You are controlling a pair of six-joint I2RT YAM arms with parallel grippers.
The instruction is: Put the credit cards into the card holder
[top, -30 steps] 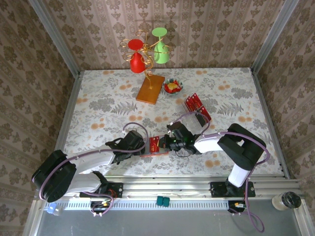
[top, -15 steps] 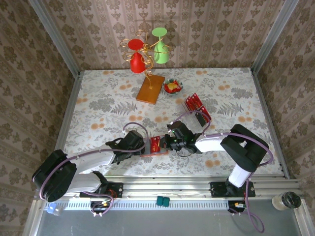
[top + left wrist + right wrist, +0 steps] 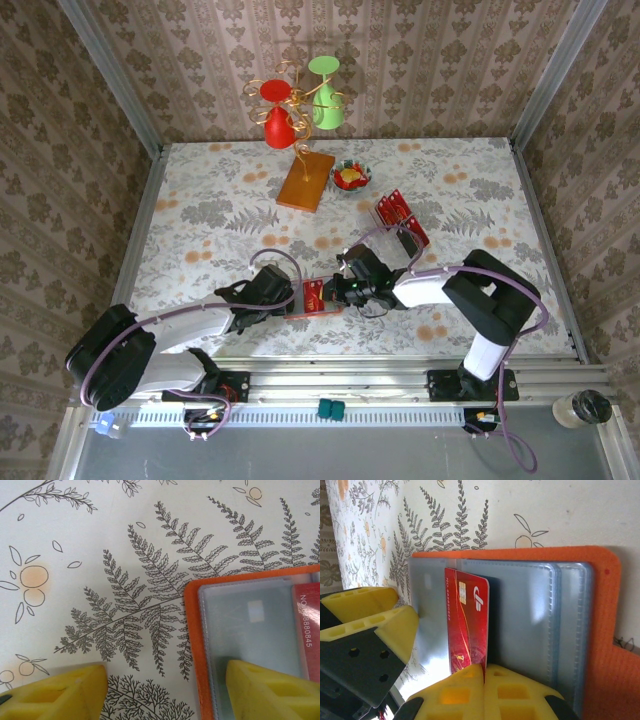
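Fern-printed tablecloth covers the table, and near its front edge the small orange folding card holder is laid open flat, with its greyish-blue clear pocket panel turned upward. The left gripper is spread roughly halfway with nothing between its foam fingers. One yellow pad is set on the holder's side nearest the left arm and the other on the cloth just beside it, apparently so that the wallet is pinned against sliding.

From the holder's opposite side, the right gripper is closed on one red credit card. It is pinched by a long edge so that the free edge can be steered over the pocket. Whether that edge is already inside a slot cannot be told.

Room is tight: both grippers are crowded near each other across the holder, and little sideways allowance is left by the stitched seams. Further red and dark cards are left behind and right of the holder, well apart. A flat orange-brown wooden board is found farther behind.
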